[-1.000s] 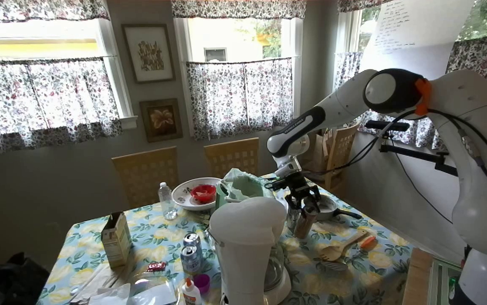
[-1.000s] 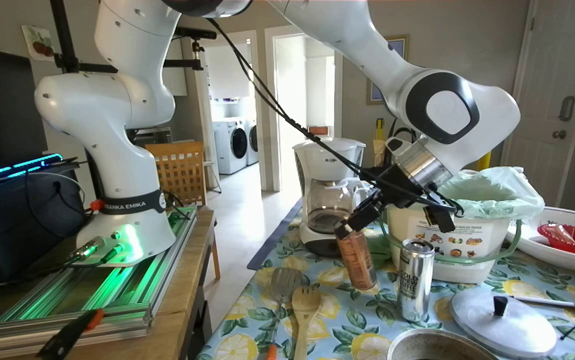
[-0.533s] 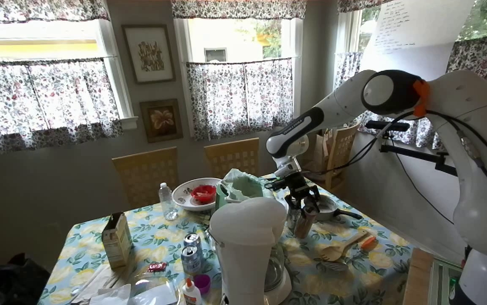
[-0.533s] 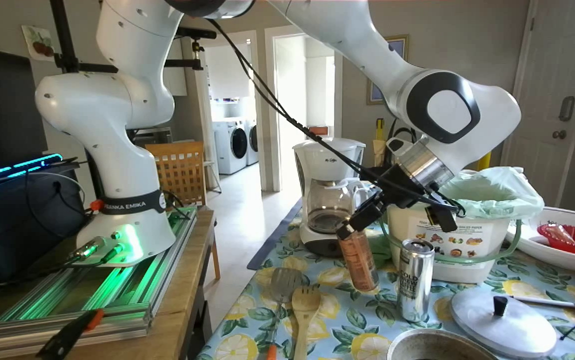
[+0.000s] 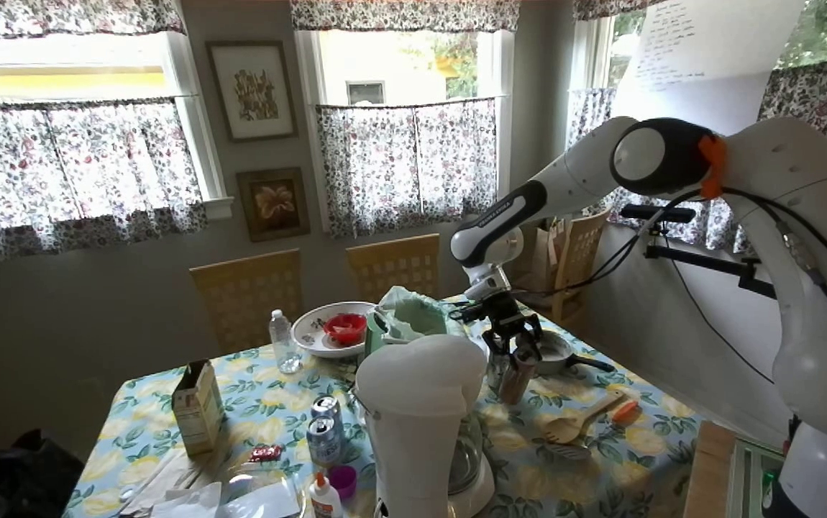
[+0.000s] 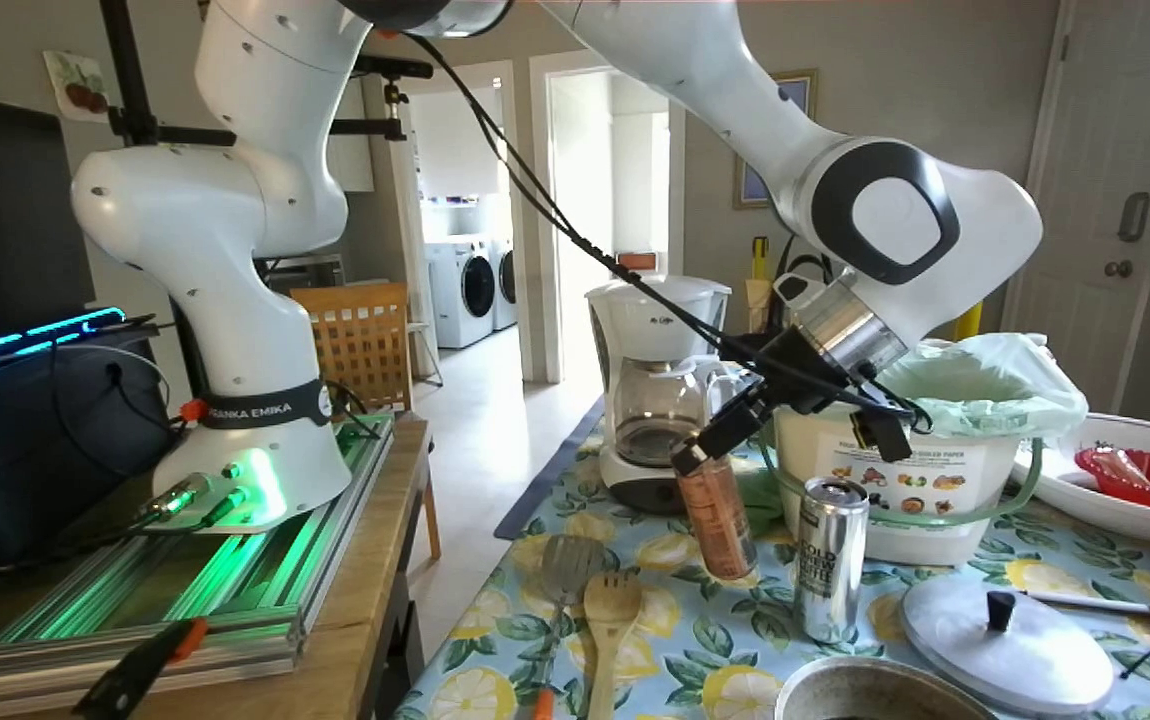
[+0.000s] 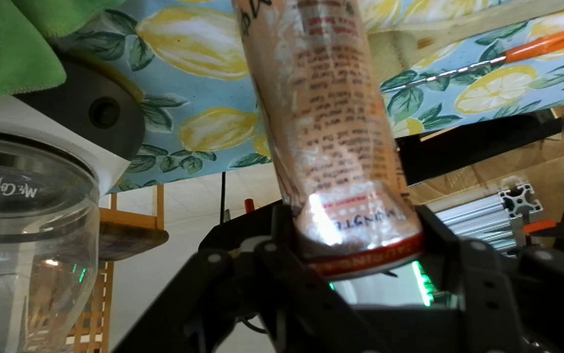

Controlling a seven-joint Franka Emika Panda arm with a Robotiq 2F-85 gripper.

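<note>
Lemon-print bench [image 6: 680,640] is carrying a white Mr. Coffee maker [image 6: 649,335]. Claw [image 7: 358,233] is gripping a tall pink-orange can [image 6: 718,525] by its upper end; it is leaning over the bench. Silver cold-brew can [image 6: 831,560] is standing nearby, upright.

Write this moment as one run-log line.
Black gripper: closed on tall orange cylindrical container | container: tilted | nearby: upright silver metal can

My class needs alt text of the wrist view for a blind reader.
Black pincer gripping an orange-tan can near its red-rimmed end. Behind lies a lemon-print tablecloth; a glass coffee carafe shows at lower left.
</note>
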